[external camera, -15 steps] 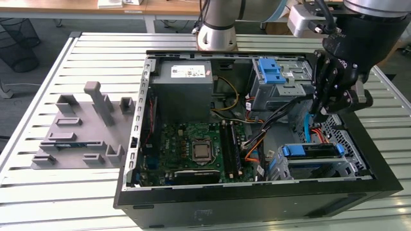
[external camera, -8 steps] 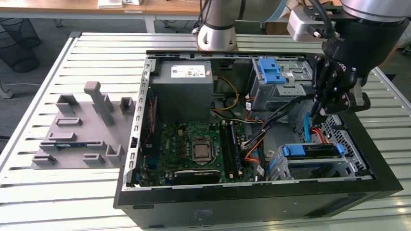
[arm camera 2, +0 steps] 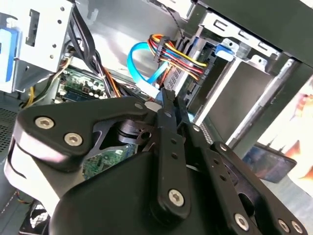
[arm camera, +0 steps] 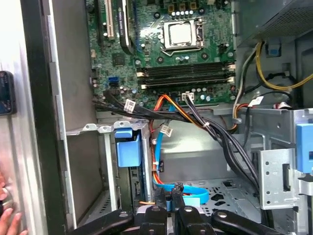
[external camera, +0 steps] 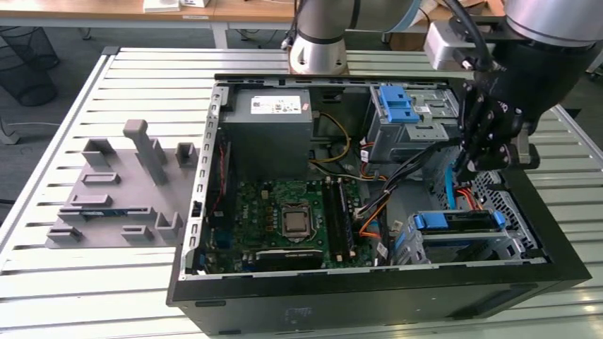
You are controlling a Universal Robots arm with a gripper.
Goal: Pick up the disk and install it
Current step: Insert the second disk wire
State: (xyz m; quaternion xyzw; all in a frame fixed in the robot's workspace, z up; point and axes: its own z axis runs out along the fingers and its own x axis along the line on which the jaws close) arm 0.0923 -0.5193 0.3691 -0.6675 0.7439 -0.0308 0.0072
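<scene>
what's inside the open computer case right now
A green motherboard, a grey power supply, cable bundles and blue-latched drive cages. The gripper reaches inside, hiding what lies beneath it.

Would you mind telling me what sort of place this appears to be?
Probably a robotics lab or workshop for computer assembly: an open computer case lies on a slatted metal table, beside a grey parts fixture, with desks behind.

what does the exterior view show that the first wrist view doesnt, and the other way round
Exterior view extras: the grey fixture block beside the computer case, and the arm's base. First wrist view extras: a person's hand outside the case wall. Both: the CPU socket and the memory slots.
</scene>
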